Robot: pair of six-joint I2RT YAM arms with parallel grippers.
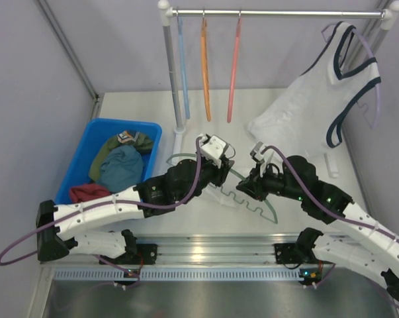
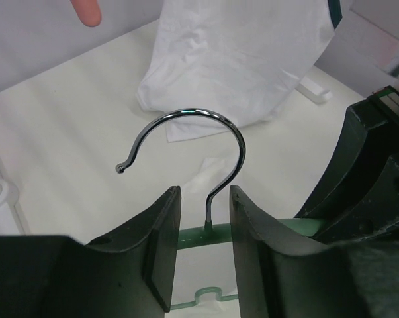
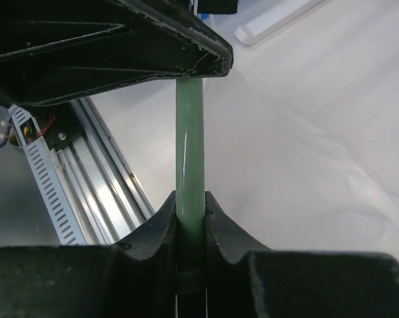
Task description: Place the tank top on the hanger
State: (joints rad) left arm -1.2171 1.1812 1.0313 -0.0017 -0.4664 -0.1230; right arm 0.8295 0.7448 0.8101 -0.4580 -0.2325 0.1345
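Seen from above, the hanger (image 1: 247,201) is held above the bench (image 1: 136,106) between the left gripper (image 1: 220,175) and the right gripper (image 1: 249,187); the left wrist view shows fingers (image 2: 163,245) apart around its hook (image 2: 235,142); the right wrist view shows fingers (image 3: 153,232) clamped on its bar, over white cloth that seems to be the tank top (image 3: 331,172), so I judge that the next move is to thread it inside.

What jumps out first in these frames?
Both arms meet mid-table over the sage-green hanger. The right gripper is clamped on its bar, while the left gripper has its jaws open either side of the metal hook stem. At back right a white navy-trimmed tank top hangs from the rail, and a blue bin of clothes sits at the left.
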